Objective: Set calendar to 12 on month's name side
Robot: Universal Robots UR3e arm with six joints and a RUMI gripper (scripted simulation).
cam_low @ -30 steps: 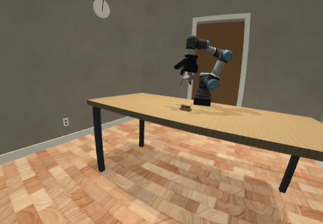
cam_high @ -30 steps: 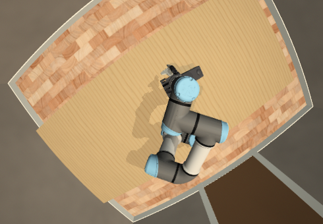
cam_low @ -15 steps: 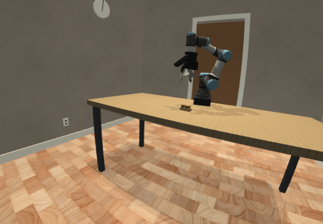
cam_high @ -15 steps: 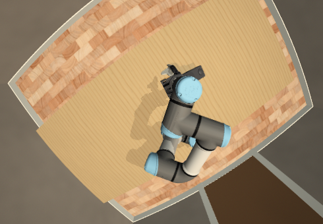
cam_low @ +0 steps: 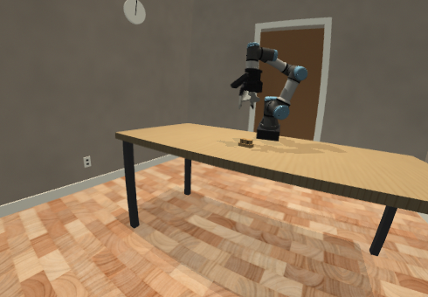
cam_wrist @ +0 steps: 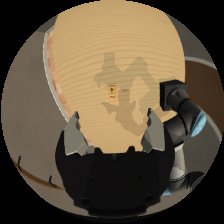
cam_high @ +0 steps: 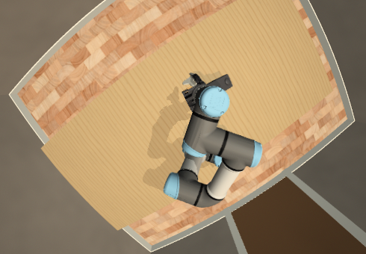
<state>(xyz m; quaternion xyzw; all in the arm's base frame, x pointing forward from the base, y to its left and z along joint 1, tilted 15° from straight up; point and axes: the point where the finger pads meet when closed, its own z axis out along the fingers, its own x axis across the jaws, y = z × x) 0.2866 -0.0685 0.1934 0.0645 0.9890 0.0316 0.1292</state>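
Black gripper (cam_high: 191,81) (cam_low: 248,100) (cam_wrist: 112,109) hangs (wide open) well above the small calendar (cam_low: 245,143) (cam_wrist: 112,92)

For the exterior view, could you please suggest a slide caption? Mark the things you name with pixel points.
Open fingers (cam_low: 248,105) above a table (cam_low: 306,168), with the small calendar (cam_low: 245,143) below.
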